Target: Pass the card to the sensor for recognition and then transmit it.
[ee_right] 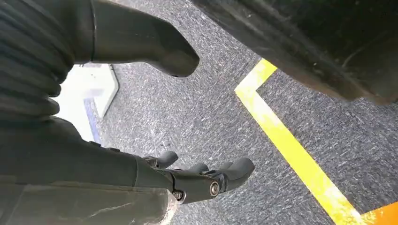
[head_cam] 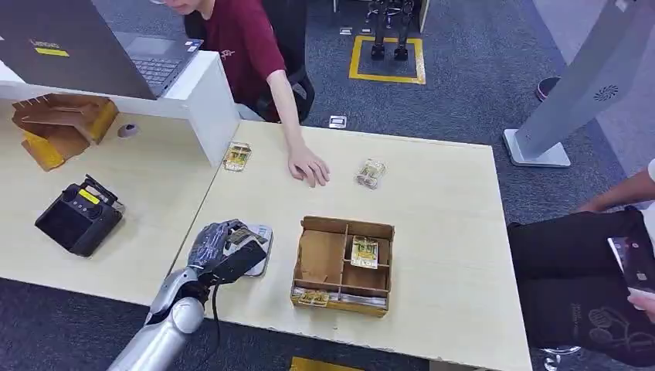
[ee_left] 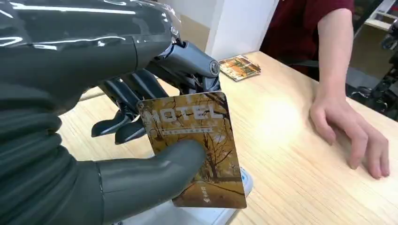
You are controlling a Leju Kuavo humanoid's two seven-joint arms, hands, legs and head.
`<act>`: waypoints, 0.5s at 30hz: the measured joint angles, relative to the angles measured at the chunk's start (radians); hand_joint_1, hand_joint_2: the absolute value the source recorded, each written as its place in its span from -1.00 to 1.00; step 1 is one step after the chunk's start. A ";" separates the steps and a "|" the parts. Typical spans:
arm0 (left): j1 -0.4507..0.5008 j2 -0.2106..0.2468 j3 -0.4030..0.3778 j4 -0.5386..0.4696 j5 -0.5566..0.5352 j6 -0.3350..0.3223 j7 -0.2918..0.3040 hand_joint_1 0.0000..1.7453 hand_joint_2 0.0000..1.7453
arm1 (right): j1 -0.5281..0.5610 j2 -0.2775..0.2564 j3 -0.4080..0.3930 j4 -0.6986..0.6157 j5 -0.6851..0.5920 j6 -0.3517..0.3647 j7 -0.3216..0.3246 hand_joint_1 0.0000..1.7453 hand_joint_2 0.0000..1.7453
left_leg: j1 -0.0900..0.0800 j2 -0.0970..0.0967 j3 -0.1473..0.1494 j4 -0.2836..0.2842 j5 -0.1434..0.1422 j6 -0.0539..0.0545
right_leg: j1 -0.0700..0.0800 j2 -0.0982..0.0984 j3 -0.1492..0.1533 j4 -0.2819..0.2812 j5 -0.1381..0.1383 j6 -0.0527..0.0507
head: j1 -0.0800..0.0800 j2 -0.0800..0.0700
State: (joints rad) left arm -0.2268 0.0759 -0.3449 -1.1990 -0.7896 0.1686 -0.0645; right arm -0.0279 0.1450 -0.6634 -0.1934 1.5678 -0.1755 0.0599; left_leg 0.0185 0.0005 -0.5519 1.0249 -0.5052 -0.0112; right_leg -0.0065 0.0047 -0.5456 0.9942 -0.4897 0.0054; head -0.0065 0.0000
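Observation:
My left hand point(head_cam: 225, 249) hovers over the white sensor pad point(head_cam: 261, 249) near the table's front edge. In the left wrist view the hand point(ee_left: 141, 136) pinches a golden "HOTEL" card point(ee_left: 197, 145) between thumb and fingers, the card's lower edge close to the white sensor point(ee_left: 187, 215) beneath it. My right hand point(ee_right: 187, 176) hangs beside my body over grey carpet, fingers apart and holding nothing.
A brown divided cardboard box point(head_cam: 343, 265) with cards in it sits right of the sensor. More cards point(head_cam: 371, 173) point(head_cam: 237, 157) lie farther back. A person's hand point(head_cam: 310, 167) rests flat on the table. A black device point(head_cam: 78, 216) lies to the left.

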 joint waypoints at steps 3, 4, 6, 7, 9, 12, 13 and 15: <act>-0.010 -0.004 0.005 0.021 -0.011 0.007 0.004 1.00 1.00 | 0.000 0.000 0.000 0.000 0.001 0.000 -0.002 -1.00 1.00 | 0.000 0.000 0.000 0.000 0.000 0.000 | 0.000 0.000 0.000 0.000 0.000 0.000 | 0.000 0.000; -0.013 -0.006 0.008 0.028 -0.019 0.013 0.007 1.00 1.00 | 0.000 0.000 0.000 0.000 0.001 0.000 -0.004 -1.00 1.00 | 0.000 0.000 0.000 0.000 0.000 0.000 | 0.000 0.000 0.000 0.000 0.000 0.000 | 0.000 0.000; -0.021 -0.011 0.016 0.046 -0.036 0.023 0.010 1.00 1.00 | 0.000 0.000 0.000 0.000 0.002 -0.002 -0.008 -1.00 1.00 | 0.000 0.000 0.000 0.000 0.000 0.000 | 0.000 0.000 0.000 0.000 0.000 0.000 | 0.000 0.000; -0.025 -0.013 0.020 0.056 -0.045 0.029 0.010 1.00 1.00 | 0.000 0.000 0.000 0.000 0.002 -0.001 -0.009 -1.00 1.00 | 0.000 0.000 0.000 0.000 0.000 0.000 | 0.000 0.000 0.000 0.000 0.000 0.000 | 0.000 0.000; -0.031 -0.018 0.027 0.072 -0.061 0.038 0.013 1.00 1.00 | 0.000 0.000 0.000 0.000 0.002 -0.002 -0.010 -1.00 1.00 | 0.000 0.000 0.000 0.000 0.000 0.000 | 0.000 0.000 0.000 0.000 0.000 0.000 | 0.000 0.000; -0.040 -0.027 0.040 0.092 -0.074 0.045 0.019 1.00 1.00 | 0.000 0.000 0.000 0.000 0.002 -0.003 -0.010 -1.00 1.00 | 0.000 0.000 0.000 0.000 0.000 0.000 | 0.000 0.000 0.000 0.000 0.000 0.000 | 0.000 0.000; -0.042 -0.029 0.045 0.099 -0.078 0.049 0.020 1.00 1.00 | 0.000 0.000 0.000 0.000 0.002 -0.003 -0.011 -1.00 1.00 | 0.000 0.000 0.001 0.000 0.000 0.000 | 0.000 0.000 0.001 0.000 0.000 0.000 | 0.000 0.000; -0.045 -0.033 0.053 0.108 -0.089 0.054 0.021 1.00 1.00 | 0.000 0.000 0.000 0.000 0.002 -0.004 -0.011 -1.00 1.00 | 0.000 0.000 0.001 0.000 0.000 0.000 | 0.000 0.000 0.001 0.000 0.000 0.000 | 0.000 0.000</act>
State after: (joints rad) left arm -0.2715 0.0427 -0.2922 -1.0914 -0.8789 0.2224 -0.0439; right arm -0.0278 0.1450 -0.6630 -0.1934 1.5698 -0.1797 0.0488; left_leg 0.0185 0.0005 -0.5513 1.0249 -0.5051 -0.0112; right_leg -0.0065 0.0047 -0.5450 0.9943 -0.4895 0.0055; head -0.0069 0.0000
